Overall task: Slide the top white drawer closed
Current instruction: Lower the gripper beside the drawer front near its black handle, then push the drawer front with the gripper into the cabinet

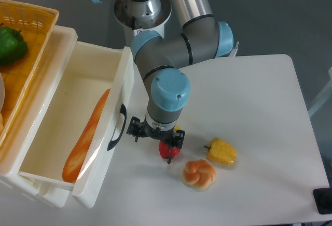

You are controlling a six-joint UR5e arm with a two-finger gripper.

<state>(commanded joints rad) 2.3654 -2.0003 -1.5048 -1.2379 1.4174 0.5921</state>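
The top white drawer (101, 168) stands pulled far out at the left, its cream inside open to view and a long orange bread loaf (85, 138) lying in it. A dark curved handle (118, 127) sits on its front panel. My gripper (155, 136) points down over the table just right of that handle, a small gap away from the panel. Its black fingers show below the blue wrist and stand wide open.
A small red pepper (168, 151) lies right under the gripper's right side. A braided bread roll (199, 173) and a yellow pepper (222, 152) lie further right. A yellow wicker basket (31, 29) holding a green pepper (11, 44) sits above the drawer at top left.
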